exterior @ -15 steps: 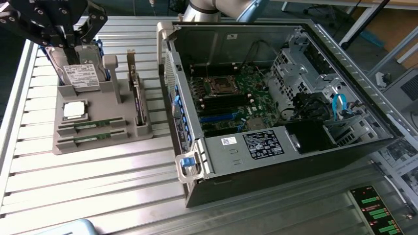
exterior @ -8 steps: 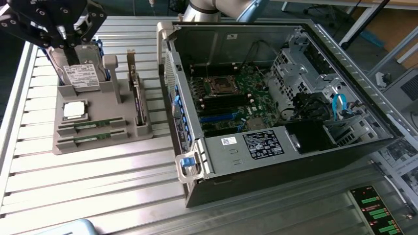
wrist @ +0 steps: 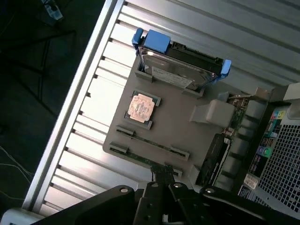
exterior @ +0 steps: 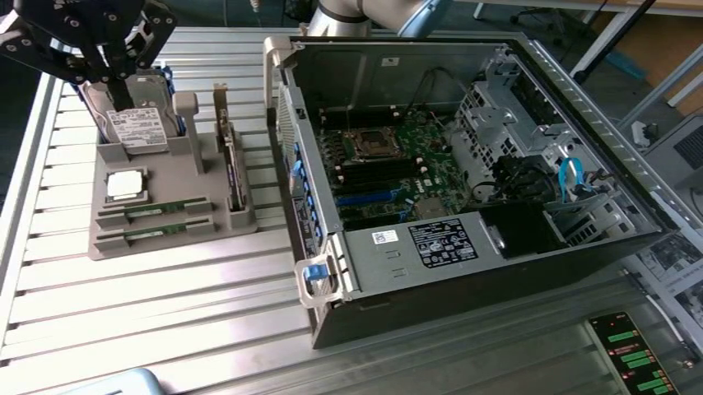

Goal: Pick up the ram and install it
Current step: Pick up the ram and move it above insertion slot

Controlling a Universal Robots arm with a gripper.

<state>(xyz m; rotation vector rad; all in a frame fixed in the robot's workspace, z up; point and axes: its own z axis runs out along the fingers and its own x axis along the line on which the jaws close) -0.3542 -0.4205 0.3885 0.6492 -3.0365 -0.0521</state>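
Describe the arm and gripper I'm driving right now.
The gripper is matte black, built of angular linkage bars joined by round silver pivot pins. The arm is a smooth grey tube with what looks like a bluish joint cap.

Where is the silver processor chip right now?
The processor chip lies flat in the gray holder at the exterior view's left, between the upright hard drive and the ram sticks.

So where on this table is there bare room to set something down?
The widest bare slats lie on the table in front of the holder, toward the exterior view's bottom left. A narrower strip runs left of it in that view. The gap between holder and computer case is tight.
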